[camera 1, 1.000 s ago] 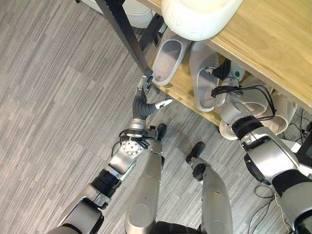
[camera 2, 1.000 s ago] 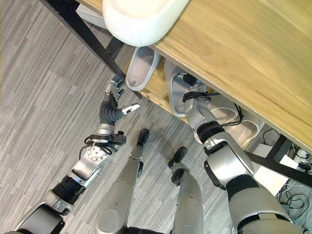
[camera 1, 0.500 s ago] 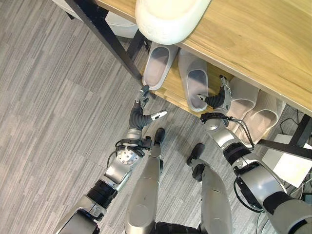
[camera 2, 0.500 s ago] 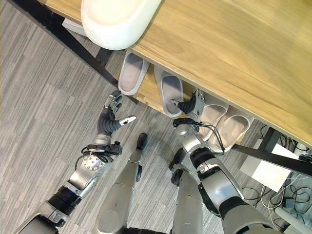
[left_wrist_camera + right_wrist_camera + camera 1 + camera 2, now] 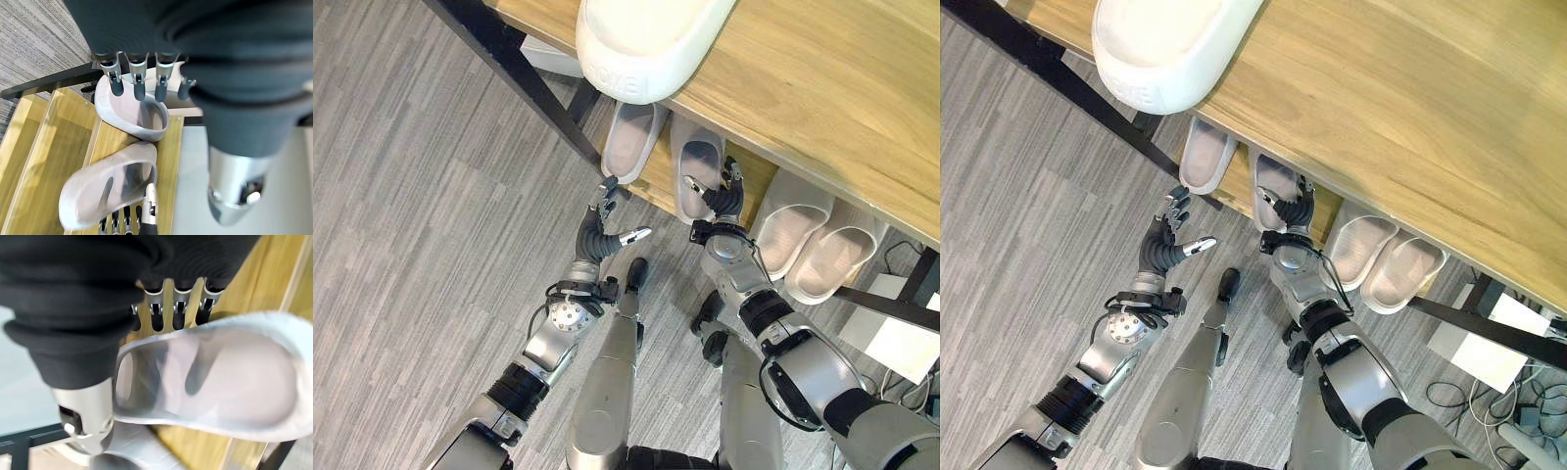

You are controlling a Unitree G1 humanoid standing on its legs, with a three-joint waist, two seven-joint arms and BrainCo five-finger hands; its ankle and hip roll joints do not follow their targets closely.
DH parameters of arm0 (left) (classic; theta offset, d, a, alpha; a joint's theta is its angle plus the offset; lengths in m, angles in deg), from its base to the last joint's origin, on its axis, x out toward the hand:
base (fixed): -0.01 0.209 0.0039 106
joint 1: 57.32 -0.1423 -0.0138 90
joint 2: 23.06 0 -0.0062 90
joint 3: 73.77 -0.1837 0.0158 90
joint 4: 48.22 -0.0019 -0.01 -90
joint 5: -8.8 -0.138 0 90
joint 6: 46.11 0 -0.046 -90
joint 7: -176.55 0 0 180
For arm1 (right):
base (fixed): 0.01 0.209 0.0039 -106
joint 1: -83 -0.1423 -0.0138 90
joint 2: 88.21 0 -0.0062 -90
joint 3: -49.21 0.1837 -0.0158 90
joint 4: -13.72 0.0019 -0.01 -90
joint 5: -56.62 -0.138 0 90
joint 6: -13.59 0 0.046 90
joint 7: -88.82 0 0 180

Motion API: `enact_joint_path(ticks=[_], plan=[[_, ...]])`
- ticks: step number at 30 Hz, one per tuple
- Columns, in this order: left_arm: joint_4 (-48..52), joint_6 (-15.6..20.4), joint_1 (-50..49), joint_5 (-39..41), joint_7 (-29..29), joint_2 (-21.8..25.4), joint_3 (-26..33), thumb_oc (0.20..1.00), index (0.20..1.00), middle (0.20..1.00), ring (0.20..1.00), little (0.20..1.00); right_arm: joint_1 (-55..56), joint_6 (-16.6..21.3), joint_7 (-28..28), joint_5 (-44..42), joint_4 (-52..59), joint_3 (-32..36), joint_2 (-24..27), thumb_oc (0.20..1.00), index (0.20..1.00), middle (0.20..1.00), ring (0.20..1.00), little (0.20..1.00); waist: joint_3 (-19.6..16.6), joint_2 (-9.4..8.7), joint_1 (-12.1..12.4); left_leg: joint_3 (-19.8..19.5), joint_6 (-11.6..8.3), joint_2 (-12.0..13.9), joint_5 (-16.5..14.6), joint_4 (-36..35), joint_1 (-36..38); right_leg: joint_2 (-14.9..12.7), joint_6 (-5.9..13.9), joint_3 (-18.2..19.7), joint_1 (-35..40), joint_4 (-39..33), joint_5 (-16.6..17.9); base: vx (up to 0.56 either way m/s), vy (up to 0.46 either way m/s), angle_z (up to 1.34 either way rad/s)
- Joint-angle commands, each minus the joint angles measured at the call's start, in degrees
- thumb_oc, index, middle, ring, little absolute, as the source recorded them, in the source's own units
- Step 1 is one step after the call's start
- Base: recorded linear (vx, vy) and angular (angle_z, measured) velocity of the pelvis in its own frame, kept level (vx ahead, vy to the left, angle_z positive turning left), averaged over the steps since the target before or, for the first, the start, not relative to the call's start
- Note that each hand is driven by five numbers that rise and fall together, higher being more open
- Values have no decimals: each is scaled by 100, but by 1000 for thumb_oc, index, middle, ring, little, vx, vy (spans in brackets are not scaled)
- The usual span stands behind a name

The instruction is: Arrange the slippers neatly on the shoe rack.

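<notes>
Mostly done, by my reckoning: four pale slippers sat on the shoe rack's lower shelf. Right hand, fingers straight and holding nothing, moved at the second slipper's heel, likely nudging it. Left hand hovered spread, empty, beside the first slipper.

Grey striped carpet floor; white box on floor, right.

On the shoe rack's lower shelf we see four slippers in a row: the left pair near its left end, the right pair further right. Another slipper lies on the top board, overhanging its front edge above the left pair.
</notes>
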Motion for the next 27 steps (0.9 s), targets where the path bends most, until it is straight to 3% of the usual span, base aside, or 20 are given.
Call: enact_joint_path(ticks=[1, 8, 9, 11, 14, 18, 22, 27], plan=[[360, 162, -17, 162, 90, -15, -112, 1000, 1000, 1000, 1000, 1000, -14, 292, -482, -944, 121, 29, -286, 1000, 1000, 1000, 1000, 1000, -247, 13, 226, 125, 82, -73, -1075, 326, 240, -236, 653, 255, 513, -476, -378, 16, -37, 1], [407, 98, 34, 182, 143, 7, -101, 1000, 1000, 1000, 1000, 1000, -251, 370, -588, -1381, 444, 91, -121, 1000, 1000, 1000, 1000, 1000, -249, -50, 275, 121, 69, -44, -1079, 307, 363, -217, 644, 273, 618, -474, -397, 2, -27, 4], [395, 78, 31, 177, 152, 12, -107, 1000, 1000, 1000, 1000, 1000, -197, 361, -632, -1440, 531, 86, -106, 1000, 1000, 1000, 1000, 1000, -244, -61, 263, 145, 87, -46, -918, 278, 348, -221, 603, 240, 612, -540, -225, -72, -13, -1], [380, 48, -7, 192, 185, 28, -84, 1000, 1000, 1000, 1000, 1000, -86, 273, -631, -1325, 542, 59, -52, 1000, 1000, 1000, 1000, 1000, -254, -82, 243, 171, 77, -37, -917, 239, 433, -207, 607, 249, 694, -596, -200, -24, -19, -3], [387, -23, -357, 234, 310, 68, 276, 1000, 1000, 1000, 1000, 1000, 1213, -330, -978, 8, 1903, -451, 469, 1000, 1000, 1000, 1000, 1000, -571, -270, 6, 323, 49, 112, -786, -196, 919, -67, 638, 321, 1181, -1218, 47, 62, -51, -17], [377, -106, -636, 278, 326, 12, 465, 1000, 1000, 1000, 1000, 1000, 1962, -518, -1299, 689, 2672, -563, 786, 1000, 1000, 1000, 1000, 1000, -879, -384, -184, 455, 45, 221, -699, -482, 1264, 16, 673, 326, 1536, -1608, 195, 87, -48, -23], [331, -160, -991, 219, 368, -115, 789, 1000, 1000, 1000, 1000, 1000, 3000, -399, -1796, 1116, 3720, -286, 1015, 1000, 1000, 1000, 1000, 1000, -1322, -448, -473, 645, 6, 288, -515, -959, 1794, 137, 745, 375, 2032, -2178, 394, 103, -26, -20], [204, -204, -1191, 94, 481, -113, 911, 1000, 1000, 1000, 1000, 1000, 3710, -345, -2081, 1332, 4157, -73, 1243, 1000, 1000, 1000, 1000, 1000, -1601, -397, -660, 798, -23, 315, -419, -1292, 2142, 201, 781, 442, 2284, -2472, 490, 72, -6, -26]])
